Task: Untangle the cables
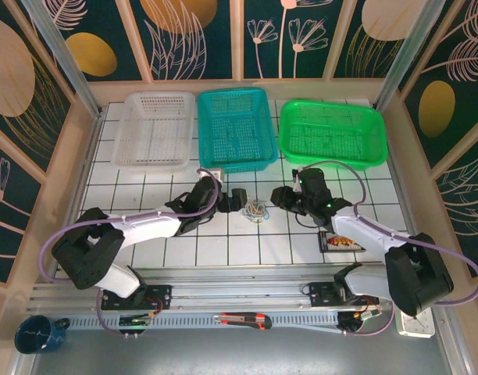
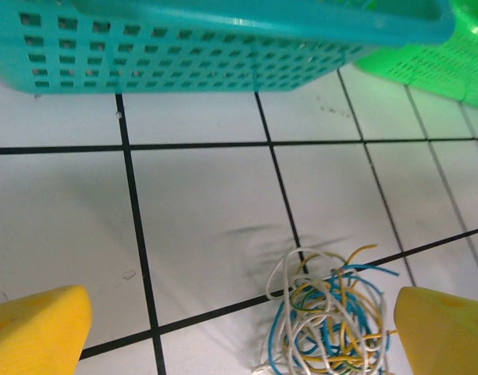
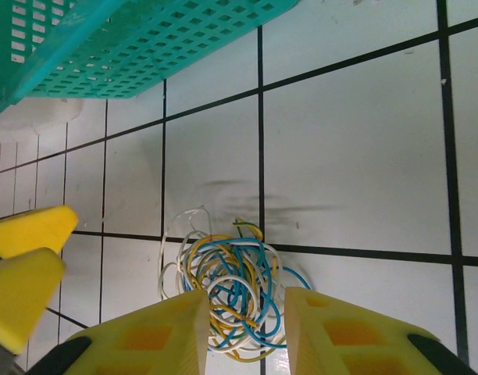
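The cables (image 1: pixel 257 209) are a small tangle of thin blue, white and yellow wires lying on the white tiled table between my two grippers. In the right wrist view the cables (image 3: pixel 231 273) sit beyond the yellow fingers of my right gripper (image 3: pixel 247 332). Its jaws are narrowed above and to the right of the tangle, with a gap still between them. My left gripper (image 2: pixel 243 332) is wide open; the cables (image 2: pixel 329 312) lie just inside its right finger (image 2: pixel 442 328). From above, the left gripper (image 1: pixel 240 199) and right gripper (image 1: pixel 276 197) flank the tangle.
Three baskets line the back: white (image 1: pixel 155 129), teal (image 1: pixel 236 156) and green (image 1: pixel 333 152). The teal basket (image 2: pixel 184 47) is close beyond the tangle. A snack packet (image 1: pixel 342 242) lies near the right arm. A blue mug (image 1: pixel 37 334) stands off the table at front left.
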Motion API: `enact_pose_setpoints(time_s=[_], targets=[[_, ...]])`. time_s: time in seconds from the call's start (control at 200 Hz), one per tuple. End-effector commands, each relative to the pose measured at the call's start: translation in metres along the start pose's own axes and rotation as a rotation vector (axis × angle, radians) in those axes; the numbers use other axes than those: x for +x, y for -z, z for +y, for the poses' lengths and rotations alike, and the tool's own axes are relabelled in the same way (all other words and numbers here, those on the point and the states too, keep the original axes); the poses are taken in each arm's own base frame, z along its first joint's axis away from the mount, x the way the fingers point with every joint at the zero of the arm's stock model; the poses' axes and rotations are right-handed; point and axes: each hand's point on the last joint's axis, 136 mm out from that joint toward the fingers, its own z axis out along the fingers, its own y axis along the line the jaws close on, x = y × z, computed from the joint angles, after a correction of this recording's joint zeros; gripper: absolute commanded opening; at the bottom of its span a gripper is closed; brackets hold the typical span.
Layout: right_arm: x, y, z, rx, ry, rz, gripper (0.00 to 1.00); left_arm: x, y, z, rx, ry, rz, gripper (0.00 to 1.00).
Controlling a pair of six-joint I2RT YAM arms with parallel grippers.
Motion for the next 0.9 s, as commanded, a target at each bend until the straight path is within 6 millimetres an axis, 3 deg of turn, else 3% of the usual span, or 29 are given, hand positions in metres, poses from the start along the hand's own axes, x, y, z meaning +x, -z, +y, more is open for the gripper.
enact_pose_setpoints(time_s=[0.0, 0.24, 0.545, 0.701, 0.896], targets=[[0.005, -0.008, 0.004, -0.036, 0.002, 0.012, 0.31, 0.0, -0.006, -0.003, -0.033, -0.047, 0.002, 0.99], [0.015, -0.022, 0.006, -0.044, -0.001, 0.046, 0.31, 0.018, -0.018, -0.003, -0.061, -0.091, 0.052, 0.99], [0.039, -0.044, 0.013, -0.066, 0.009, 0.113, 0.21, 0.033, -0.02, 0.026, -0.16, -0.114, 0.058, 0.99], [0.058, -0.05, 0.02, -0.071, 0.024, 0.155, 0.19, 0.026, -0.019, 0.034, -0.198, -0.103, 0.031, 0.99], [0.071, -0.042, 0.027, -0.085, 0.026, 0.178, 0.18, -0.004, -0.013, 0.039, -0.192, -0.052, -0.014, 0.99]])
